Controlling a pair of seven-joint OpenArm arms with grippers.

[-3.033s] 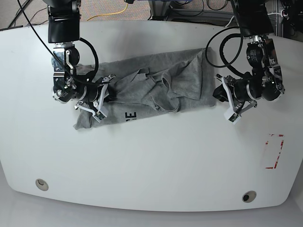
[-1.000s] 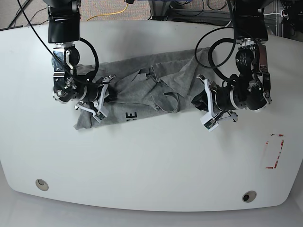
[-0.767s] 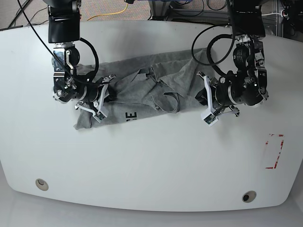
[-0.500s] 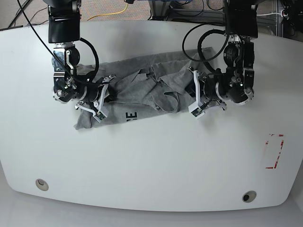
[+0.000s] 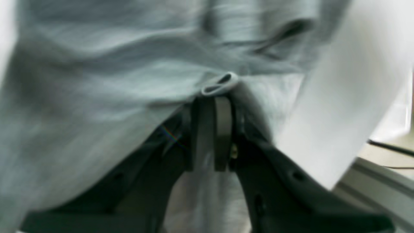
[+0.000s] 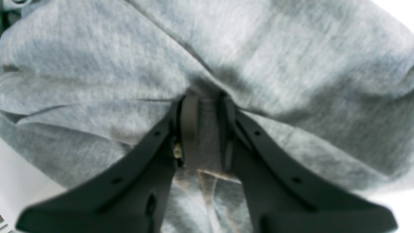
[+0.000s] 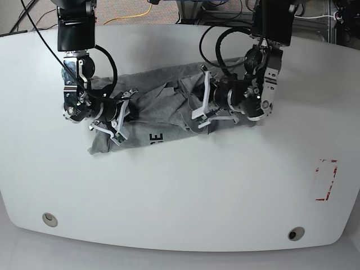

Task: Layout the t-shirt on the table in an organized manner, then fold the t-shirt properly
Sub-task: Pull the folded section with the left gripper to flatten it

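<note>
The t-shirt [image 7: 163, 109] lies bunched on the far half of the table [image 7: 180, 191], its long axis running side to side across the base view, from a flat corner at the view's lower left toward a crumpled end under the arm on the view's right. Black letters [image 7: 156, 137] show on its near edge, partly folded under, so the word cannot be read. The right gripper [image 6: 202, 110] is clamped on a pinch of grey cloth, a ridge of fabric squeezed between its dark fingers [image 6: 189, 123]. The left gripper [image 5: 212, 106] is also closed on the shirt, with a small rolled hem [image 5: 220, 84] poking out just past the fingertips; that wrist view is blurred. In the base view both grippers are plainly visible on top of the shirt, and the neck and sleeves cannot be picked out. A red tape rectangle [image 7: 326, 180] sits well apart near the table's edge
</note>
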